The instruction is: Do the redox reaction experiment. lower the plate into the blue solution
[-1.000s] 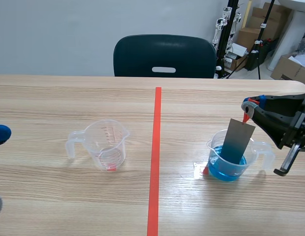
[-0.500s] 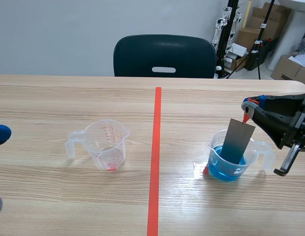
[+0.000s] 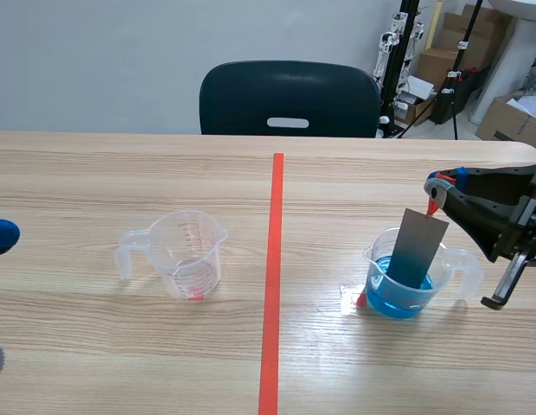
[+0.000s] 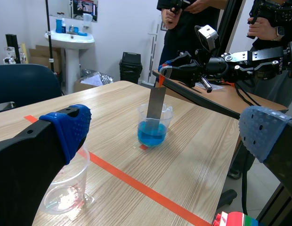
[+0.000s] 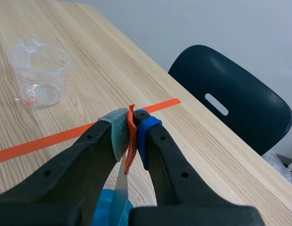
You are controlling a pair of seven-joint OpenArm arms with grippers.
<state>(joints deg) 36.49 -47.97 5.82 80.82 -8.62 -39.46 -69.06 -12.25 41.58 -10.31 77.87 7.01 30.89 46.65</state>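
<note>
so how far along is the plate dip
Done: the thin grey metal plate has its lower end in the blue solution inside the clear plastic measuring cup. In hand: the right tool is shut on the orange tab at the plate's top, plate tilted, upper half above the rim. Left: lower it further if needed, then let go.

No visible shift of the plate [image 3: 417, 246] or right gripper [image 3: 440, 182] since before.
</note>
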